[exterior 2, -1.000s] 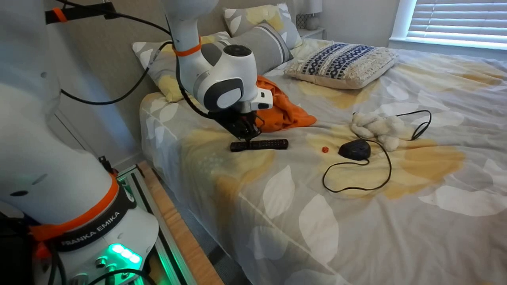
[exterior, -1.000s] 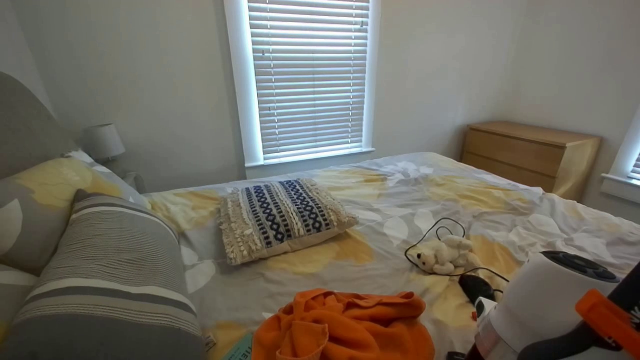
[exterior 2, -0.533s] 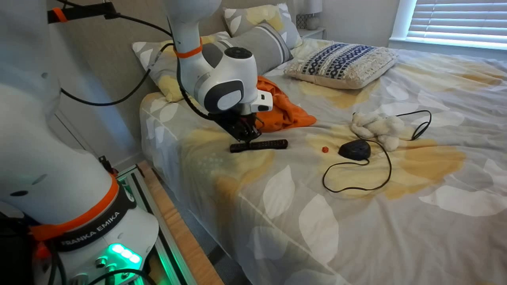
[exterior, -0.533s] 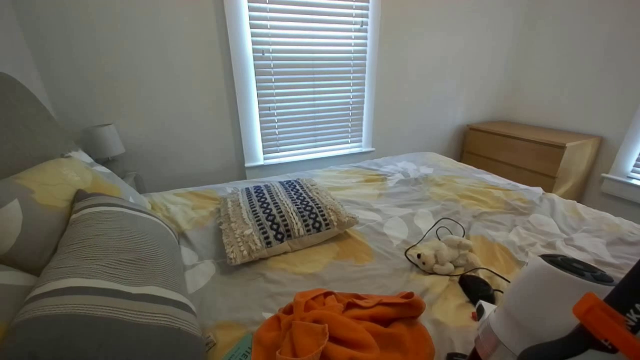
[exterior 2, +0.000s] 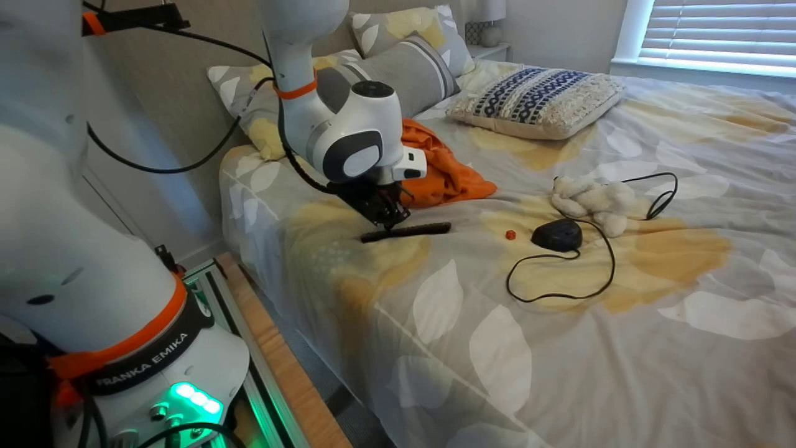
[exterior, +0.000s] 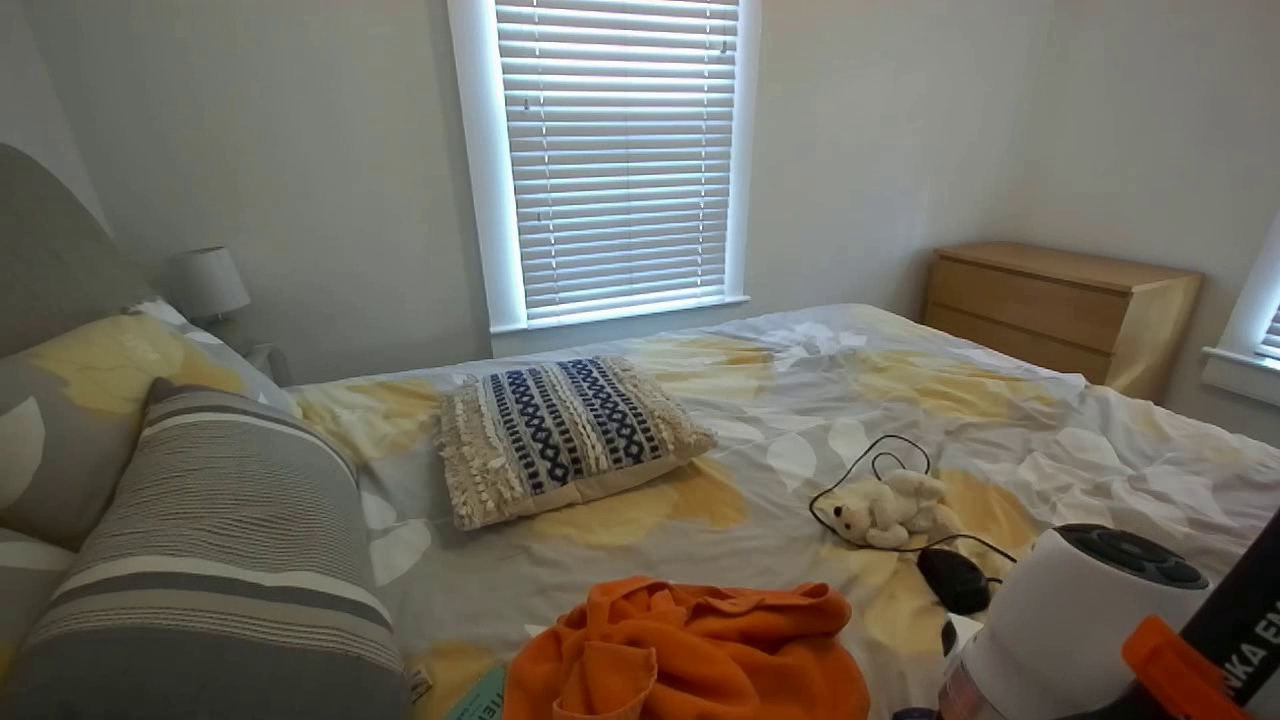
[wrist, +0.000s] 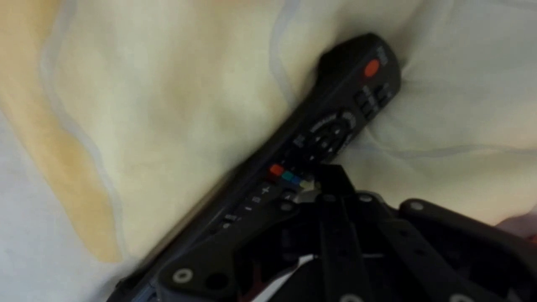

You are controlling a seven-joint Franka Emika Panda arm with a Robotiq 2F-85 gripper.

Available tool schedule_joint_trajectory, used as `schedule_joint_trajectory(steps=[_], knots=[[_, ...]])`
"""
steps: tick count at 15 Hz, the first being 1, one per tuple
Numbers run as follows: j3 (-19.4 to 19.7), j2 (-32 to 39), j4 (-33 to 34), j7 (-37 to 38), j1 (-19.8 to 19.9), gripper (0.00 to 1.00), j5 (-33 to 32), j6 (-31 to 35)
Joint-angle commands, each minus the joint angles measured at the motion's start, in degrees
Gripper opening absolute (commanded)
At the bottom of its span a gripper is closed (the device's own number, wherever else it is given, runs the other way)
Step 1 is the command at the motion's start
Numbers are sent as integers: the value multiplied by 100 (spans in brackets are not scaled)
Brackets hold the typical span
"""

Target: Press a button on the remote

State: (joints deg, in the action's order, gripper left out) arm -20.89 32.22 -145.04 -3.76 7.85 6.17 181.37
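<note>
Bedroom, pale walls, window with white slatted blinds (exterior: 625, 160) on the far side; surface is a bed with a grey, yellow and white leaf-print cover (exterior 2: 572, 354). Long black plastic remote (wrist: 277, 157) lies on it, left of centre in an exterior view, nearer than a crumpled orange cloth (exterior 2: 448, 174). Black two-finger gripper (exterior 2: 388, 224) points down at it, jaws clenched, nothing seen between them.

Key relation: remote sits right under the tips, long axis roughly left-right in that exterior view, right end slightly farther; tips are left of its middle. Wrist view: tips over one long edge, beside the row of coloured keys (wrist: 289, 175), near the round arrow-key pad (wrist: 327, 138); round red key (wrist: 371, 68) well apart. Contact likely, can't confirm.

Exterior view shows just a thin dark strip, no keys, so remote is probably tipped. Guess: pressing or about to; can't tell if any key is down. Next probably needs tips shifted inward off the edge; soft bedding may let the remote roll.
</note>
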Motion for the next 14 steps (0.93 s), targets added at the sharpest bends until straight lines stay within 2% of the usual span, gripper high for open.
schedule_joint_trajectory(steps=[1,5,8,9,11,14], knots=[[413,356,36,136,-294,0,-167,-36],[285,445,114,301,-125,0,-62,-302],[274,305,103,346,-133,0,-84,-183],[125,149,57,349,-16,0,-66,-189],[112,-363,-181,412,-115,0,-52,-276],[-122,-1149,-711,452,-121,0,-23,-329]])
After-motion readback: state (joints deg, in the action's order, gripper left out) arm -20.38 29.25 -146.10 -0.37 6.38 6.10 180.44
